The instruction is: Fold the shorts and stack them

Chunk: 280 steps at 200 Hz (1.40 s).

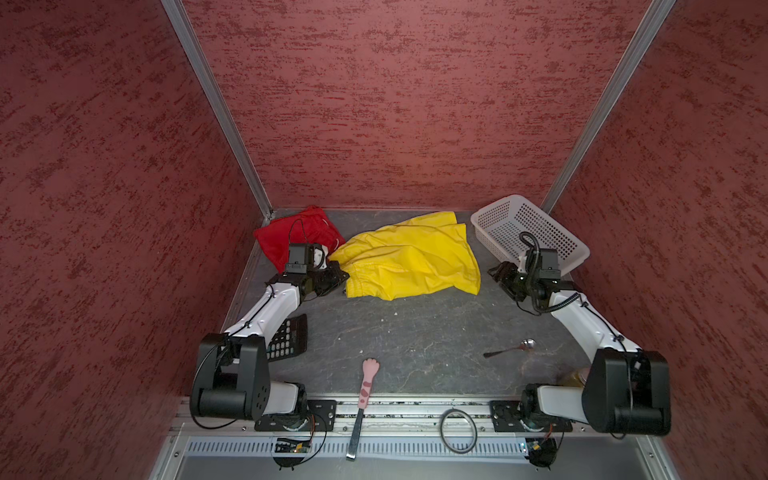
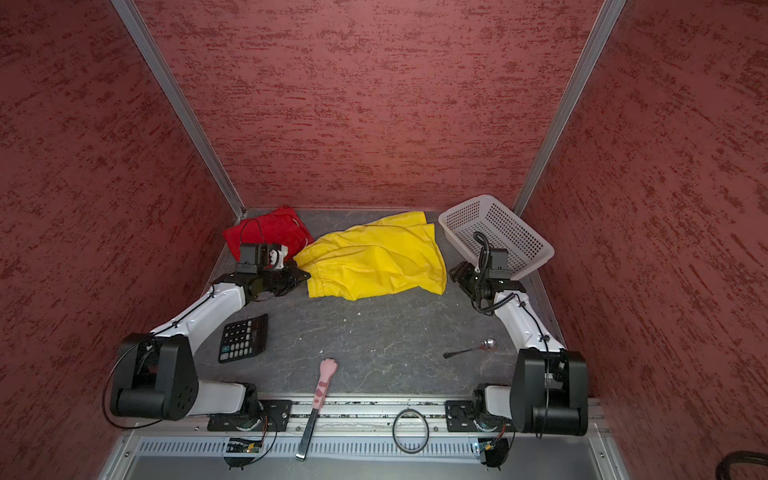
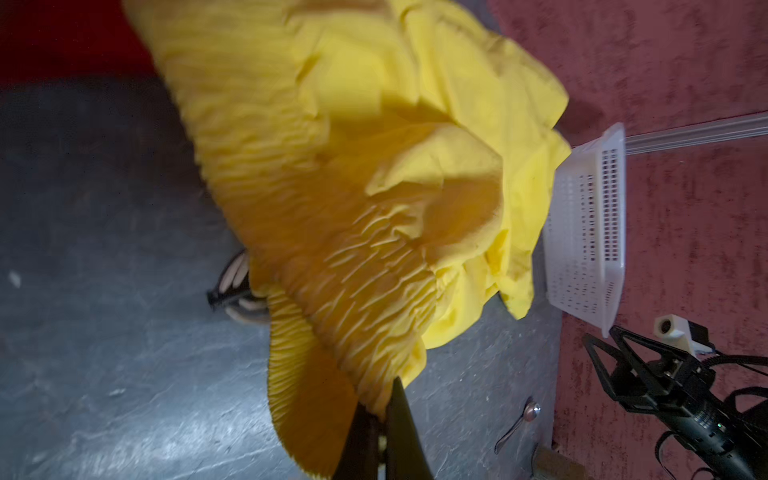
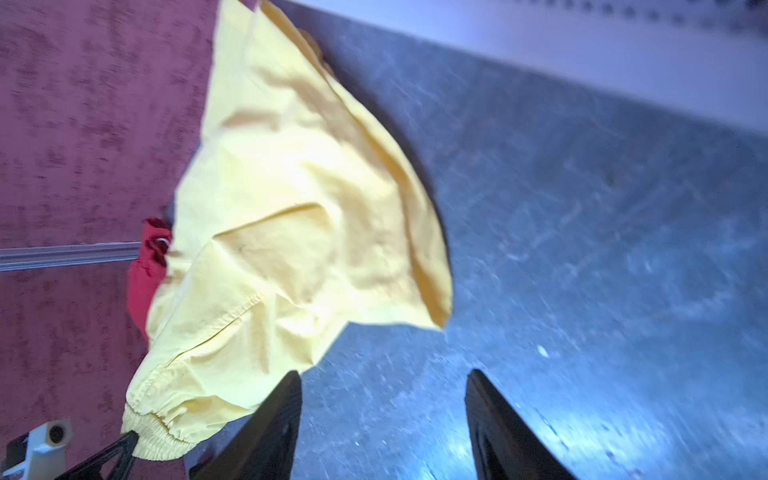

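The grey tabletop [image 1: 415, 332] bears two shorts: one red pair [image 1: 282, 237], one yellow pair [image 1: 411, 257]. Left gripper [image 3: 380, 395] clamps the yellow pair's waistband; right gripper [image 4: 383, 372] gapes, empty.

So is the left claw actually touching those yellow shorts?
Touching. The left wrist view shows the left gripper shut on the yellow shorts, with their gathered waistband edge pinched between its two dark fingers.

Mottled red walls [image 1: 374, 104], dark grey marbled floor [image 1: 415, 332].
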Tool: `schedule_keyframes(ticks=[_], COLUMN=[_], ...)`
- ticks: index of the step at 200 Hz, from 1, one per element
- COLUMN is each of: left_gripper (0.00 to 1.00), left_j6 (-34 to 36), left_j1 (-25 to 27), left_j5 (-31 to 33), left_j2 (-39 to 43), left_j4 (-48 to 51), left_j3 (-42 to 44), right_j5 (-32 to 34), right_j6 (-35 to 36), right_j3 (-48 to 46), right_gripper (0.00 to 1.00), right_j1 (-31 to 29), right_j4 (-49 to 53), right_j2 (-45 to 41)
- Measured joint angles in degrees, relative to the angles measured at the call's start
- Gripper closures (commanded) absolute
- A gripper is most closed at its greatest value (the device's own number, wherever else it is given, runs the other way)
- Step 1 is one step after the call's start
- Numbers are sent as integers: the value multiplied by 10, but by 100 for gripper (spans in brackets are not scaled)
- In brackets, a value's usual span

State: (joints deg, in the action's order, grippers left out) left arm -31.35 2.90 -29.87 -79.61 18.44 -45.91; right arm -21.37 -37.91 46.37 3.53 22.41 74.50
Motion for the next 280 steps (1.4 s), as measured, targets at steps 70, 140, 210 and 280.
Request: schedule_keyframes(ticks=[70, 140, 210, 280], left_gripper=[100, 100, 100, 100], left_j6=[0, 3, 3, 17], left_j1=[-21, -26, -30, -30], left_j5=[1, 1, -2, -5], left_j2=[0, 0, -30, -37], left_j4=[-18, -17, -17, 88], left_j3=[24, 23, 7, -177], right_j5=[43, 104, 97, 63], right_j6=[46, 102, 116, 107], right_j3=[26, 121, 149, 247], right_gripper=[41, 41, 72, 100], right_j1=[-105, -108, -109, -76], right_j4=[18, 13, -13, 12], right_j2=[30, 193, 291, 235])
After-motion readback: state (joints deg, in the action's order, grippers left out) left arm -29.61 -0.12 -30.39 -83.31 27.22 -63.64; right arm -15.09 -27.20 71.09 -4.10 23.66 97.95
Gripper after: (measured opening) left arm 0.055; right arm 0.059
